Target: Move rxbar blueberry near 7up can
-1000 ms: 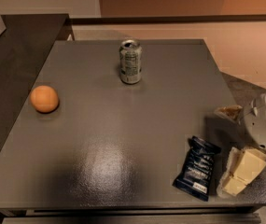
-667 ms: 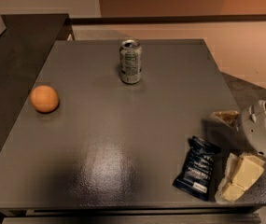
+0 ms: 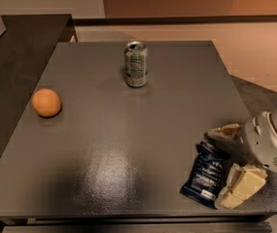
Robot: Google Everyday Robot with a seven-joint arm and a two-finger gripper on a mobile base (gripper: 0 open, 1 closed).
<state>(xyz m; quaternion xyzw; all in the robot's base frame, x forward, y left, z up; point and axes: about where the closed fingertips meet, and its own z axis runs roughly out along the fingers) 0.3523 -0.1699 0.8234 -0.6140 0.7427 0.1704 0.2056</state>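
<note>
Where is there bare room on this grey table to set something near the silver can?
Bare tabletop surrounds the upright silver drink can, widest in front and to its right; the stretch toward the round orange fruit is free. Crowded: the near right corner, where the open gripper straddles the dark navy snack-bar wrapper.

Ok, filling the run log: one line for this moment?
pincer open, front-right, straddling rxbar blueberry | wrapper flat on table | 7up can upright, far centre

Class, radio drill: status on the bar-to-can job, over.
Hand open, low at front right of table, at right edge of rxbar blueberry. Bar flat on table, far from 7up can. Orange off left, not in the way.
</note>
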